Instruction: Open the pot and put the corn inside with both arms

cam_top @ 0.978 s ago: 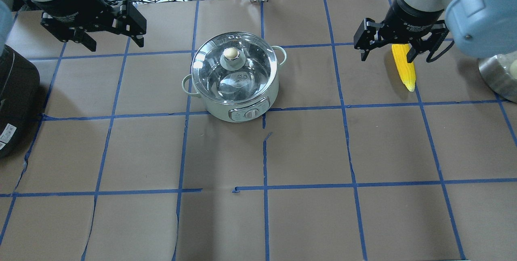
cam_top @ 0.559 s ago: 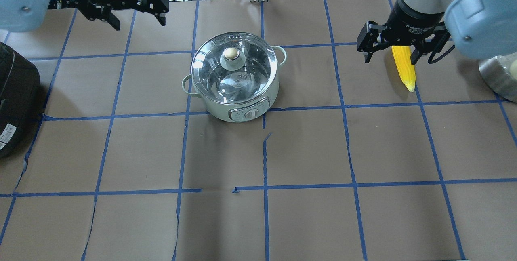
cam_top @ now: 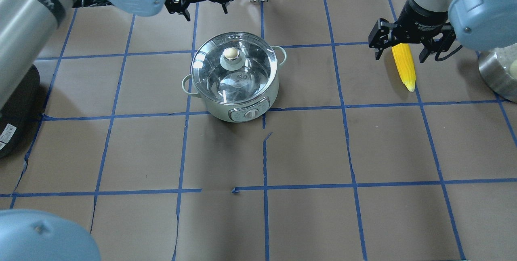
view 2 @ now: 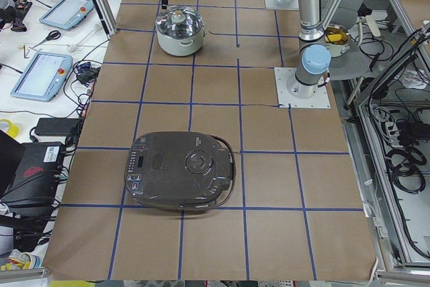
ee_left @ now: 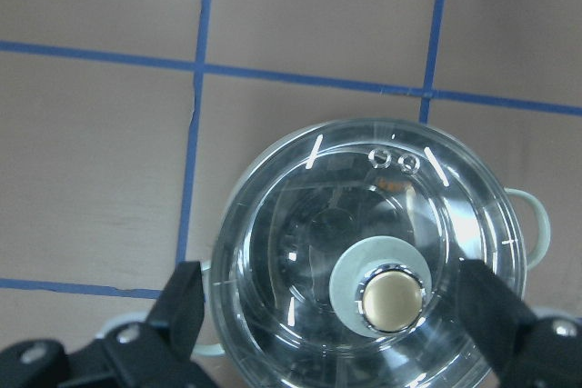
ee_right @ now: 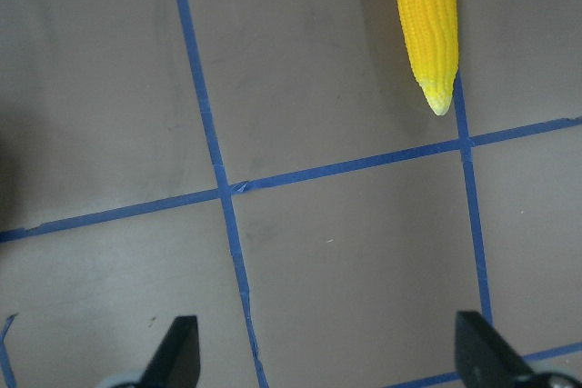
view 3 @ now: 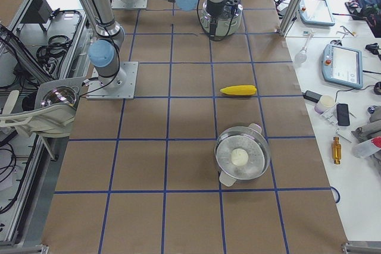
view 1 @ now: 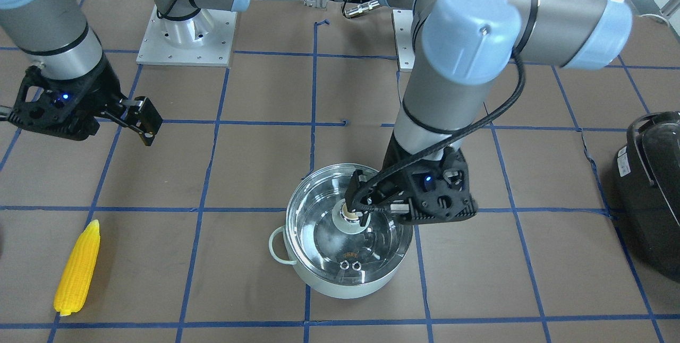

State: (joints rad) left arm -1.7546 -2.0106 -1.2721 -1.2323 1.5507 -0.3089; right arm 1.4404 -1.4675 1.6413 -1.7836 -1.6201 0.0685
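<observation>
I had the left claw [ee_left: 329,270] spread wide over the round mint-green pot [cam_top: 220,113], with the gold lid knob [ee_left: 393,298] still below its fingers. My right claw [ee_right: 327,323] was also wide, and the yellow tapered corn cob [ee_right: 426,15] lay untouched below and just ahead of it.

The silver-grey tubular left arm [view 1: 451,83] and right arm [view 1: 50,29] carry light-blue domed joint caps, a black cable [view 1: 510,99] loops down the left, and the angular black left gripper [view 1: 358,199] and right gripper [cam_top: 400,53] each show a blue light.
</observation>
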